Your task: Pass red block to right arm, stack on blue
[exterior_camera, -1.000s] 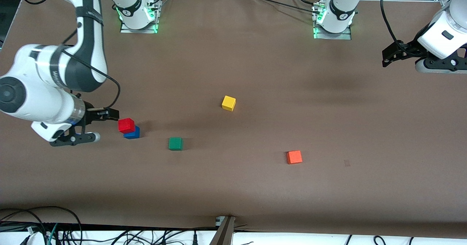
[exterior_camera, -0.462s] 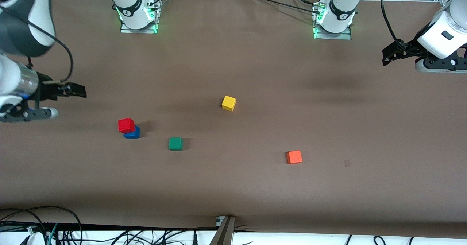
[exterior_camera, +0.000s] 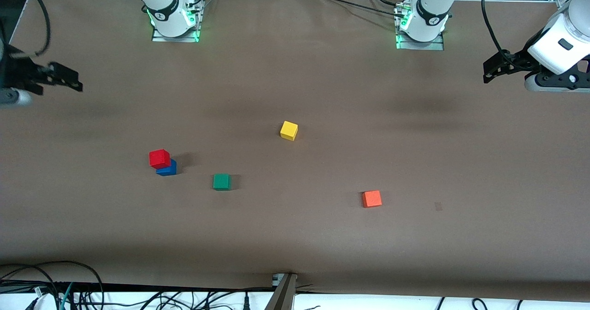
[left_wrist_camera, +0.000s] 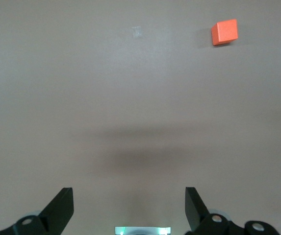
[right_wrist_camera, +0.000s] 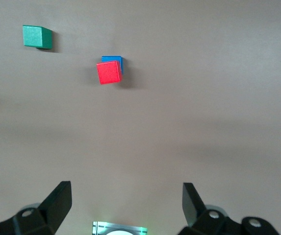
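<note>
The red block [exterior_camera: 159,158] rests on top of the blue cube [exterior_camera: 168,168], a little off-centre and slightly turned; the right wrist view shows the red block [right_wrist_camera: 109,72] covering most of the blue cube [right_wrist_camera: 114,59]. My right gripper [exterior_camera: 69,80] hangs open and empty over the table at the right arm's end, well apart from the stack, and its own view shows the right gripper [right_wrist_camera: 126,190] open over bare table. My left gripper [exterior_camera: 489,72] waits open over the left arm's end of the table, the left gripper [left_wrist_camera: 129,195] holding nothing.
A green cube [exterior_camera: 221,181] lies beside the stack toward the table's middle. A yellow cube [exterior_camera: 289,130] sits near the middle. An orange cube [exterior_camera: 371,199] lies toward the left arm's end, nearer the front camera. Cables run along the front edge.
My right gripper has drawn back from beside the stack, rising and moving off toward the right arm's end of the table. The red block stays on the blue. The left arm is still.
</note>
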You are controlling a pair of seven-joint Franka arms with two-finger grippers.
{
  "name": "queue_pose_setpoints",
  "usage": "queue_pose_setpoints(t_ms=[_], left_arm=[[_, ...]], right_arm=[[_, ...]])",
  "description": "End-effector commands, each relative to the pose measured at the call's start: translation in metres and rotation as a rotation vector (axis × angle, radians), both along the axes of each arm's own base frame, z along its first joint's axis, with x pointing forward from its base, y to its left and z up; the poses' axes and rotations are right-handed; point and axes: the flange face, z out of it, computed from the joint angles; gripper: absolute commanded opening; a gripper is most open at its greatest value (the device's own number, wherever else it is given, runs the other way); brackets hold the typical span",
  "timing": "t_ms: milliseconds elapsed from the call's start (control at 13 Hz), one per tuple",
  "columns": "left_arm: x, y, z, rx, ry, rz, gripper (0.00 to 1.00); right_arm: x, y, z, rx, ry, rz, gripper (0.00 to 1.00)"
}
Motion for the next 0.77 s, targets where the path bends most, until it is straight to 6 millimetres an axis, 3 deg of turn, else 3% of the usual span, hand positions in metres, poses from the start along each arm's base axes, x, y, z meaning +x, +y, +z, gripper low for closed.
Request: queue_pose_setpoints(t_ms=[0,231,538,692], left_arm=[[0.000,0.004,0.007,-0.009,0.006,-0.014,1.00],[0.000,-0.002,0.007,-0.005,0.004,-0.023,1.00],[0.000,0.003,0.008,-0.005,0.002,-0.014,1.00],[0.001,0.004,0.007,-0.004,0.002,-0.014,1.00]], right_arm=[[-0.024,0.009,0.022,-0.041,-0.009,0.021,1.00],[-0.029,0.012,0.016,-0.038,0.049,0.007,1.00],[-0.007,0.010,0.010,-0.045,0.049,0.001,1.00],[-0.005,0.010,0.009,-0.043,0.049,0.006,1.00]])
